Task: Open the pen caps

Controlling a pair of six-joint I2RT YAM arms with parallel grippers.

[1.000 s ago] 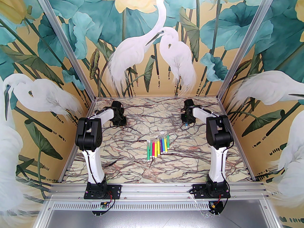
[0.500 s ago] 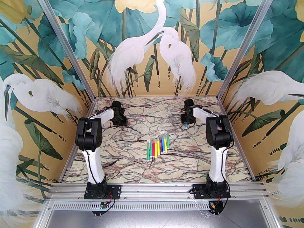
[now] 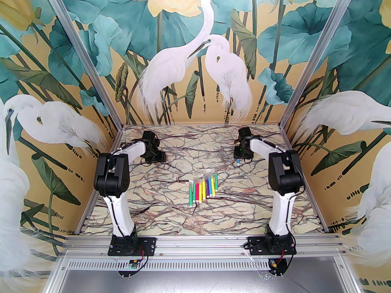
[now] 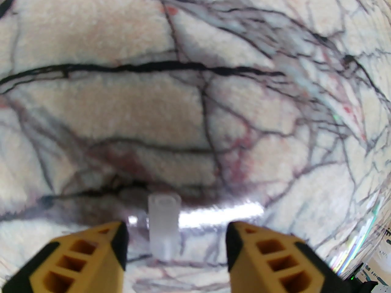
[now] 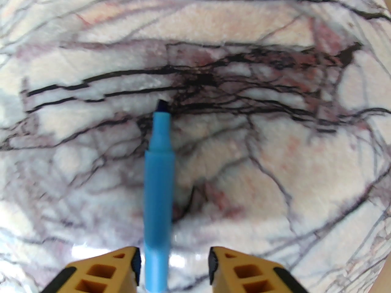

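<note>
Compared with a second earlier, both arms have shifted a little in the top view. The left arm's elbow has swung slightly outward to the left, and the left gripper [image 3: 158, 156] has edged right across the far left part of the table [image 3: 171, 212]. The right arm's elbow has moved outward to the right, and the right gripper [image 3: 243, 154] has pulled slightly toward the far side. More of the blue pen [image 3: 238, 161] now shows just on its near side. The row of pens [image 3: 204, 190] in the middle of the table lies as it did.

In the left wrist view, the left gripper [image 4: 176, 230] stands well open. A clear cap [image 4: 164, 227] sits on the marble between its fingers [image 4: 104, 249] with table showing on either side, so neither finger touches it.

In the right wrist view, the right gripper [image 5: 174, 261] is also parted. The blue pen [image 5: 158, 179] is uncapped, its dark tip pointing away from the gripper. It runs back between the fingers [image 5: 131, 261], close against the left one, and whether the two touch cannot be told. A clear gap separates the pen from the other finger, so it is not clamped.
</note>
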